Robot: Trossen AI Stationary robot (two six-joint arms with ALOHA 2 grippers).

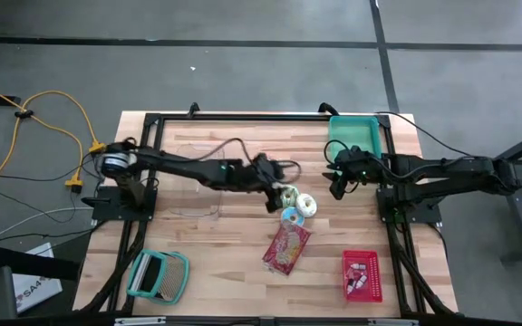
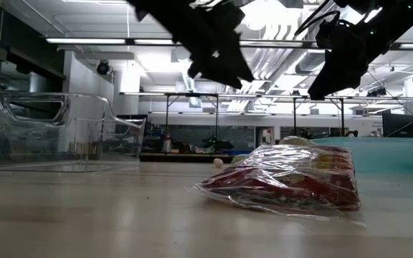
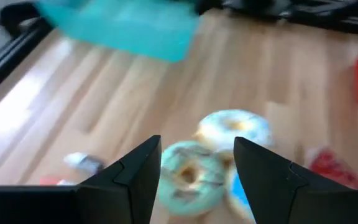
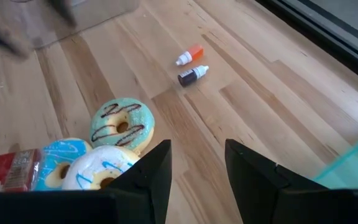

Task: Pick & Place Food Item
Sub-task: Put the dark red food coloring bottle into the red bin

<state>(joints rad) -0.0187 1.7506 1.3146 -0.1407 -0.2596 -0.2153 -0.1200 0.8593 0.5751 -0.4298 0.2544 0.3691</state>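
Overhead, a wooden table (image 1: 216,263) stands on grey floor (image 1: 243,72).

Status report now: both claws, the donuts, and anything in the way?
Left claw open above green donut. Right claw open, empty, near teal bin. Three donuts untouched. Snack packet beside them.

We see three donuts (image 1: 295,205) clustered mid-worktop (image 1: 216,249), touching. Snack packet (image 1: 286,248) just in front of them. Basket of packets (image 1: 362,275) right of snack packet, near front right corner. Bin (image 1: 355,134) at back right edge. Clear container (image 1: 159,276) at left. Two small bottles (image 4: 191,65) side by side on worktop, near donuts.
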